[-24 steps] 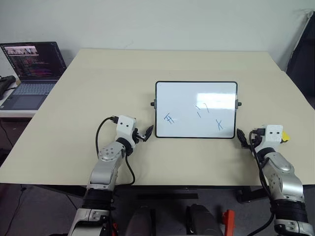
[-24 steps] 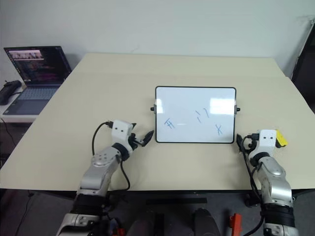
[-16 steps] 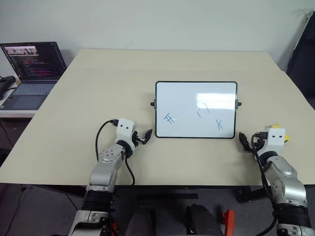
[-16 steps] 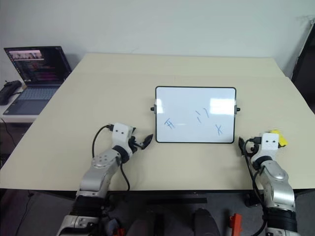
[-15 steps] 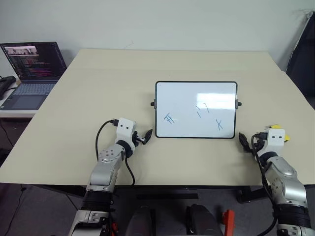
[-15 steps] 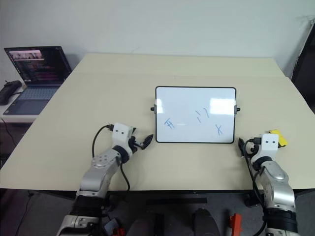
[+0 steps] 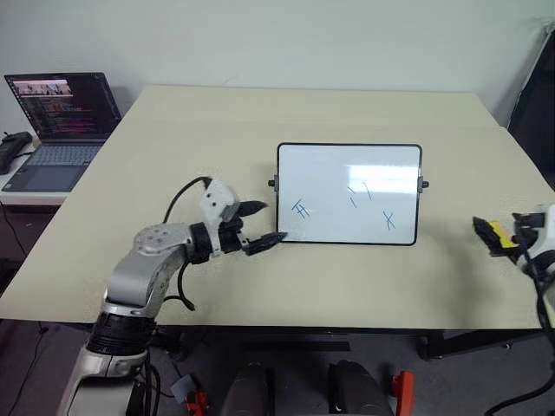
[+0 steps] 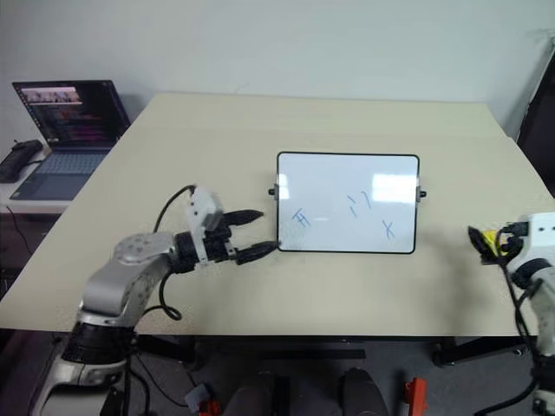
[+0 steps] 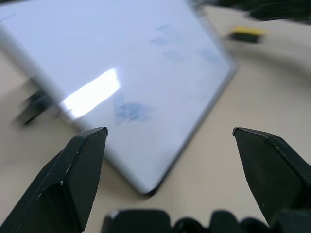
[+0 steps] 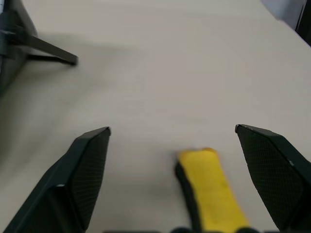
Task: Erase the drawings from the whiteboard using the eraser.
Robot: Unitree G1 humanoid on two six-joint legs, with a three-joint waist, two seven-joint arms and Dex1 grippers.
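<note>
Eraser, a small bright yellow oblong block (image 10: pixel 210 191), lies on the beige counter (image 7: pixel 173 139) between the spread fingers of the right gripper (image 10: pixel 172 133). Left gripper (image 9: pixel 170 131), also spread, hovers at the near left corner of the glossy white black-framed whiteboard (image 7: pixel 347 173), which carries thin blue marker drawings (image 7: pixel 301 209).

Overall light: bright, even, soft indoor light from above.
Glare: pale reflections on the whiteboard (image 7: pixel 349 192) toward 2 o'clock of its face; a bright streak in the left wrist view.
Shadows: faint and soft on the table (image 7: pixel 303 113).
Blur: left wrist view smeared; drawings (image 9: pixel 131 111) hazy.
Focus: eraser (image 10: pixel 210 189) soft; black fingers (image 10: pixel 87 170) sharper.
</note>
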